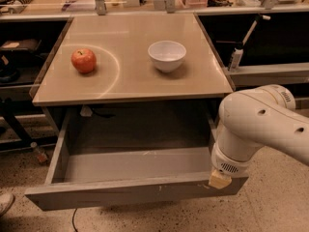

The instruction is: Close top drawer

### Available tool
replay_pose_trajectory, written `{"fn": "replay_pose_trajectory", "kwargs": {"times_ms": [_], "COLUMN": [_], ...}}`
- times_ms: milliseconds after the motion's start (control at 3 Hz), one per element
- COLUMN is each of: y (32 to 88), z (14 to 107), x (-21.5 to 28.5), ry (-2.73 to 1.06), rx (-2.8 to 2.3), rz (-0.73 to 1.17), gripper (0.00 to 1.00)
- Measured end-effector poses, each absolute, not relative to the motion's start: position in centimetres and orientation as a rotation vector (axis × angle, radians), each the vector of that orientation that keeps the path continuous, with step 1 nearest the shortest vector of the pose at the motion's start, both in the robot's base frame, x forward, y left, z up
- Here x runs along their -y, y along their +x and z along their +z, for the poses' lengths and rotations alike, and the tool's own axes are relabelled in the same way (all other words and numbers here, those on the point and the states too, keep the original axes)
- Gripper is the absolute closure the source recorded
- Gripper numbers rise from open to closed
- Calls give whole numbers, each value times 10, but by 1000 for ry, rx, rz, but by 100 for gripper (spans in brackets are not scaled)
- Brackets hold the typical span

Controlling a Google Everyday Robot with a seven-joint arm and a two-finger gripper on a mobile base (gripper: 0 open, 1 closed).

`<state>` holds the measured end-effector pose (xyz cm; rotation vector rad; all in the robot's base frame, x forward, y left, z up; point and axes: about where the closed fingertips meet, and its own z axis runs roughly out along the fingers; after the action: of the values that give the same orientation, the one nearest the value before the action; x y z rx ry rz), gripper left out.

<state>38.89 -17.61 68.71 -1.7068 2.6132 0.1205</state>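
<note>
The top drawer (pixel 130 166) is a broad shallow grey box, pulled well out from under the tan tabletop (pixel 130 81). It looks empty inside. Its flat front (pixel 125 193) has small pale scratches and faces me at the bottom of the view. My gripper (pixel 218 179) is at the end of the white arm (pixel 260 124), which comes in from the right. It sits at the right end of the drawer front, at its top edge. Only a small yellowish tip shows below the round white wrist.
A red apple (pixel 83 60) and a white bowl (pixel 166 55) stand on the tabletop. Dark shelving flanks the table on both sides, with a spray bottle (pixel 235 58) on the right shelf. A shoe (pixel 5 203) shows at the bottom left on the speckled floor.
</note>
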Motion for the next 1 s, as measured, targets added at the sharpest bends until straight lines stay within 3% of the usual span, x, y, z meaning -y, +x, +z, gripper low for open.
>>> {"fn": "replay_pose_trajectory", "kwargs": {"times_ms": [333,667,1000], "y": [389,333,338], "z": [687,699,698], "x": [176,173,173], "ry": [-1707,-1672,-1677], "rx": [-2613,-2691,-2682], "rz": [120,159,149], "gripper": [100,100,100]}}
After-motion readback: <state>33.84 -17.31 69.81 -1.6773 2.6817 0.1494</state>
